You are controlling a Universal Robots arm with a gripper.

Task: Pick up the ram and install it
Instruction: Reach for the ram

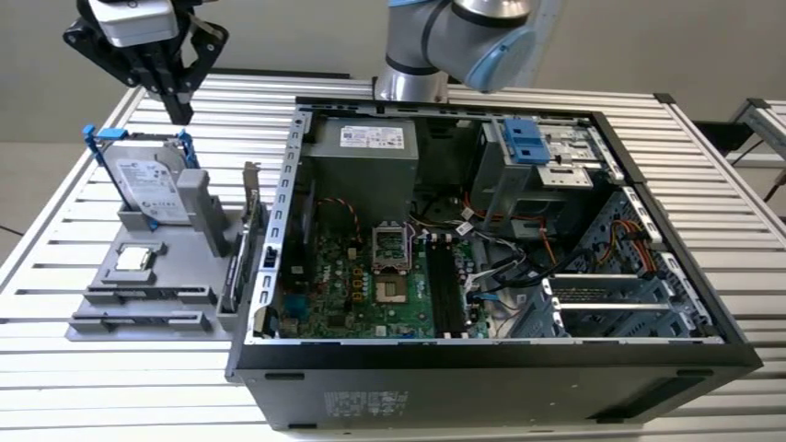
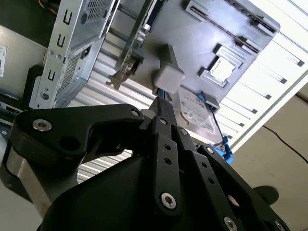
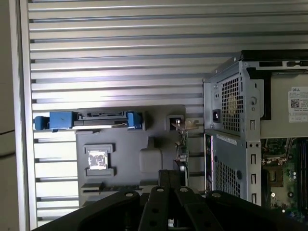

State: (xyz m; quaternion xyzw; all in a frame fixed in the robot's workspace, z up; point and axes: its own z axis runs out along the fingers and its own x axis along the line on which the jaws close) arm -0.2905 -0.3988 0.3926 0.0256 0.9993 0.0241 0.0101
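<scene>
Open black metal computer case (image 1: 491,368), grey plastic parts tray (image 1: 184,272) beside it, black claw (image 1: 180,112) above the tray.
Claw pinched together, empty; the slim ram stick (image 1: 145,296) seems to sit in a tray slot, well apart.

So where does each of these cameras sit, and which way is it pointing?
Exterior view: off the arm, above the table, looking down into the open computer case; shows the arm and gripper.
First wrist view: at the wrist, looking down on the grey parts tray; gripper in the foreground.
Second wrist view: at the wrist, looking past the gripper at that tray.
Shared: all three show the hard drive and processor chip.
</scene>
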